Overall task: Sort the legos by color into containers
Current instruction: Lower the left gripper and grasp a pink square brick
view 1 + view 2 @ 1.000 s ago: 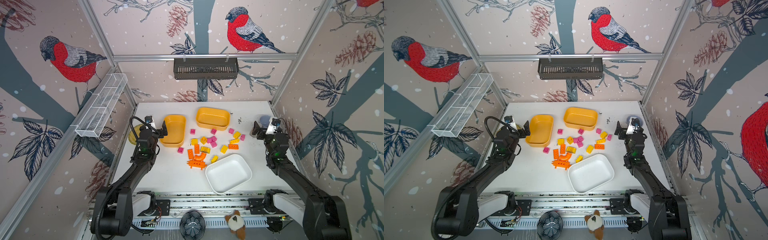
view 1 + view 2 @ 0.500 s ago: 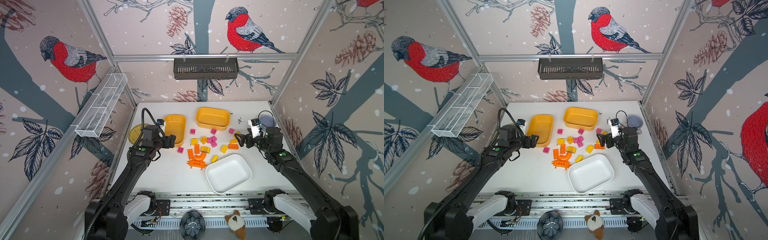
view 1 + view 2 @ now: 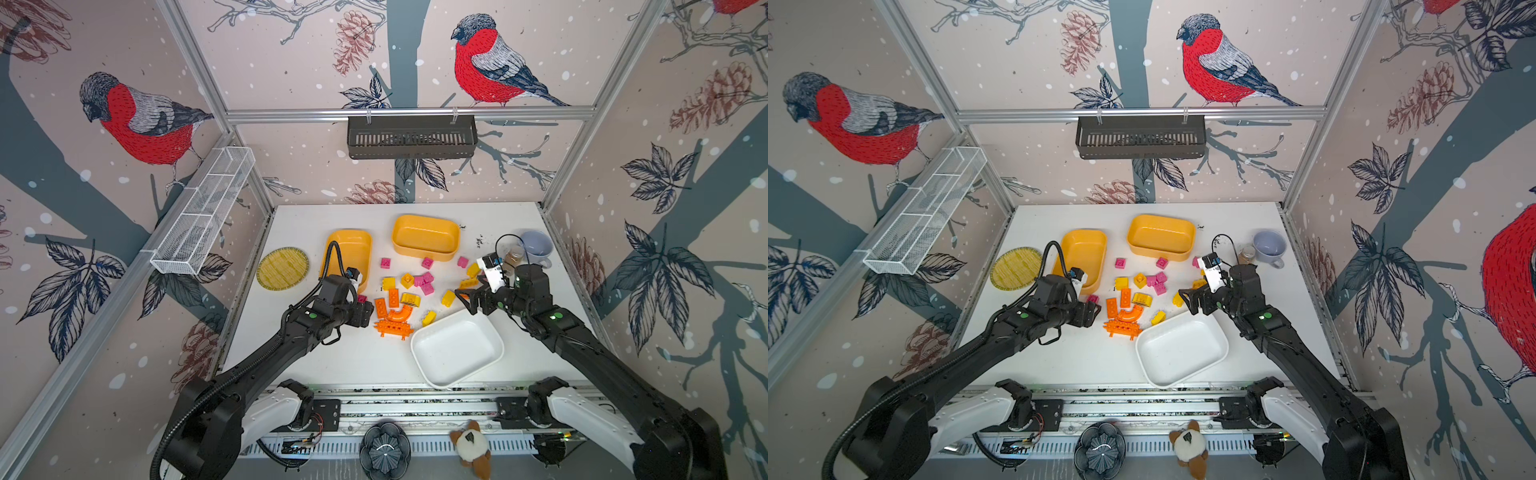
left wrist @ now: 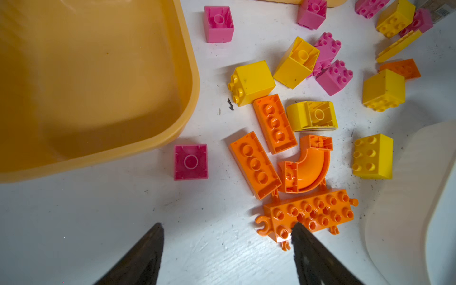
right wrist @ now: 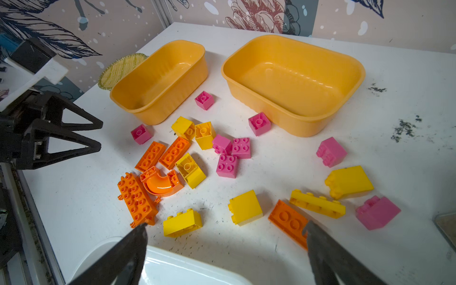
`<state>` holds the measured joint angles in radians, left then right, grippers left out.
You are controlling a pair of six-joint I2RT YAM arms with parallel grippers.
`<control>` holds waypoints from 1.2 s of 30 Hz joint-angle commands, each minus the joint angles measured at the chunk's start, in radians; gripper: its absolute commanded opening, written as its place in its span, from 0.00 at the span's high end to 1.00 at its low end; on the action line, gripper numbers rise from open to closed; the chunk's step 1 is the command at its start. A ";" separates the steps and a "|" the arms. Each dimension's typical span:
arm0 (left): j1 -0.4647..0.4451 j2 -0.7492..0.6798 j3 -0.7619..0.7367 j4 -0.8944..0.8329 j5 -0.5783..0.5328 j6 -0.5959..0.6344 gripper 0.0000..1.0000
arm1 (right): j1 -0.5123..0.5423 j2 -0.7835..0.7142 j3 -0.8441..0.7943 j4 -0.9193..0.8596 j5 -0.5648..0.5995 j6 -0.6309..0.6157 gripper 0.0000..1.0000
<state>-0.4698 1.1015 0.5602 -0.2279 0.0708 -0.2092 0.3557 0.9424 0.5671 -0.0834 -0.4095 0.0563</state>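
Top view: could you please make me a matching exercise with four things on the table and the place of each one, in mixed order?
1. white tub
2. woven plate
3. grey-blue cup
4. orange arch

A. right edge of the table, towards the back
B. left edge
C. front, right of the middle
D. middle, among loose bricks

Pairs: 1-C, 2-B, 3-A, 4-D

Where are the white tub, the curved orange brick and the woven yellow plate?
white tub (image 3: 457,353): a top view, bare floor.
curved orange brick (image 4: 307,164): left wrist view, curved middle.
woven yellow plate (image 3: 282,268): a top view, centre.
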 commanded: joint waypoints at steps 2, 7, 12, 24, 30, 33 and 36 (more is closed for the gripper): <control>-0.001 0.059 0.047 0.049 -0.140 0.012 0.21 | 0.003 -0.020 -0.029 0.012 0.011 0.004 0.01; -0.008 0.169 0.100 0.029 -0.105 0.009 0.25 | 0.006 -0.031 -0.061 0.036 0.012 0.014 0.00; -0.039 0.210 0.128 -0.001 -0.123 0.022 0.26 | 0.005 -0.031 -0.069 0.057 0.034 0.023 0.01; -0.065 0.288 0.085 0.099 -0.257 -0.176 0.33 | 0.005 -0.042 -0.115 0.092 0.070 0.039 0.00; -0.065 0.347 0.080 0.194 -0.246 -0.138 0.37 | 0.005 -0.056 -0.119 0.096 0.080 0.037 0.00; -0.065 0.364 0.078 0.222 -0.262 -0.120 0.38 | 0.006 -0.059 -0.118 0.097 0.075 0.046 0.00; -0.064 0.378 0.073 0.266 -0.241 -0.091 0.41 | 0.006 -0.065 -0.131 0.116 0.084 0.049 0.01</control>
<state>-0.5331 1.4708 0.6357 -0.0429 -0.1638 -0.3302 0.3588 0.8829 0.4446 -0.0071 -0.3397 0.1036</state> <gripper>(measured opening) 0.601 0.995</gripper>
